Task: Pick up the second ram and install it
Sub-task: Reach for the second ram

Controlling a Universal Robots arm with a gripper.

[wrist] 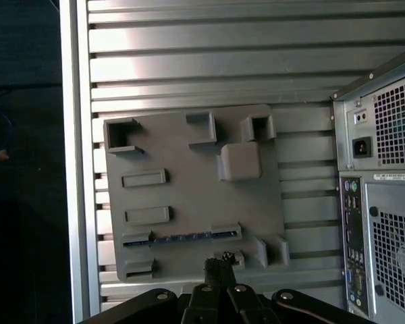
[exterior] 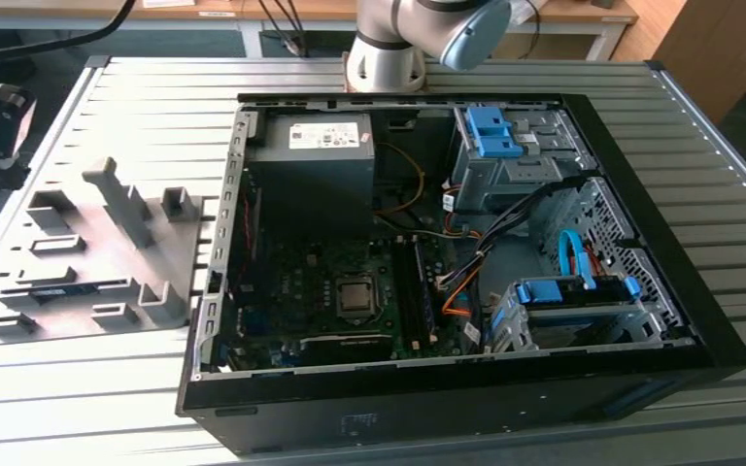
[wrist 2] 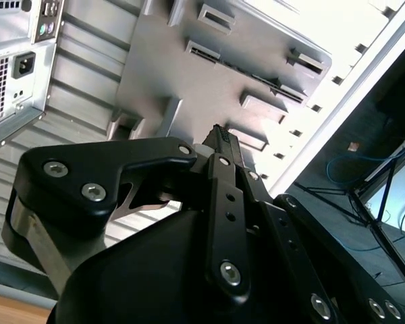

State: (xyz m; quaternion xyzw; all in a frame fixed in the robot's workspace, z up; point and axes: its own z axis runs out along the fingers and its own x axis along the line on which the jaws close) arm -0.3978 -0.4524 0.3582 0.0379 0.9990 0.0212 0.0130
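- The second ram (exterior: 69, 288) lies on its edge in the long slot of the grey holder tray (exterior: 62, 340), on the bench (exterior: 152, 107) at the exterior view's left of the open computer case (exterior: 451, 408).
- In the first wrist view the same stick (wrist: 182, 237) shows as a thin dark strip with a bluish sheen, held between two end clips of the tray (wrist: 189, 196). In the second wrist view it (wrist 2: 250, 75) sits in the same slot.
- The pincer (wrist: 218, 262) hangs high at the tray's left side, clear of the stick and touching nothing. Its black fingertips look pressed together, with nothing between them; the second wrist view (wrist 2: 221, 138) shows the same.
- Inside the case the motherboard (exterior: 334, 291) lies exposed, with the memory slots (exterior: 415, 282) just beside the processor socket. Whether one slot is filled I cannot tell.
- Judged from this, the task is at its very start: the stick is not yet grasped or lifted, and it is well apart from the slots. Both the pick and the seating remain undone.
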